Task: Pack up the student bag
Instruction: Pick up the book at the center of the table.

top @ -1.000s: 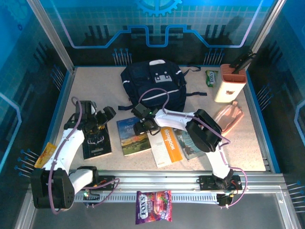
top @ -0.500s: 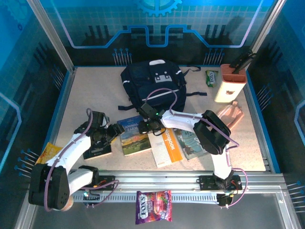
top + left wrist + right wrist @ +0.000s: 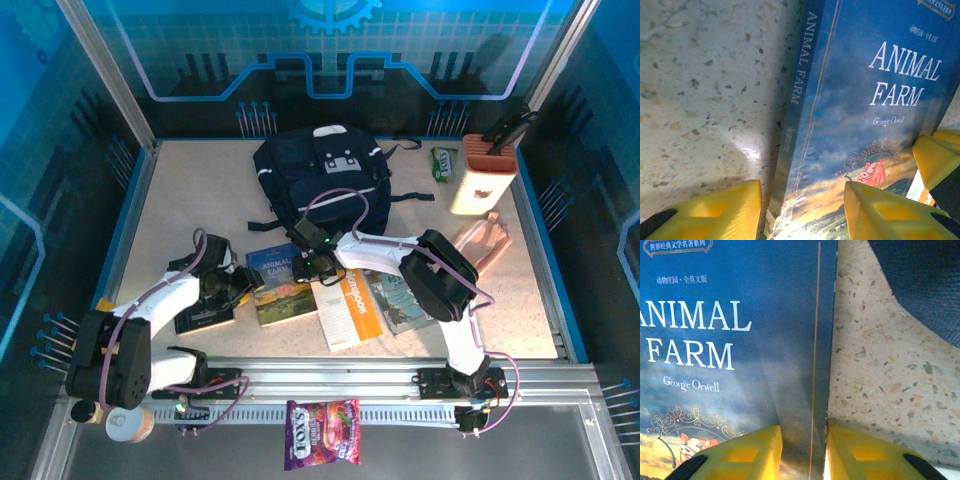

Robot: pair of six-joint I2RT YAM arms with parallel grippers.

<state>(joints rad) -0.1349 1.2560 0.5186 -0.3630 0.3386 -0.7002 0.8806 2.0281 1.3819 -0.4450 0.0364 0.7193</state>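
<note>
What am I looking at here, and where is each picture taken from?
Two white robot arms are bolted at the near edge of a table. One picture looks down from above; the other two come from a camera on each wrist. On the table lie a navy backpack, other books and a green packet. The left arm's yellow fingers straddle the spine of the Animal Farm book, the right arm's fingers its opposite edge; whether they grip it is unclear.

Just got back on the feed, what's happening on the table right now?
Both arms are on the Animal Farm book, lying flat near the student bag. The left gripper straddles its spine edge, jaws apart; the right gripper straddles the opposite edge, jaws close together. The book is not yet lifted.
</note>
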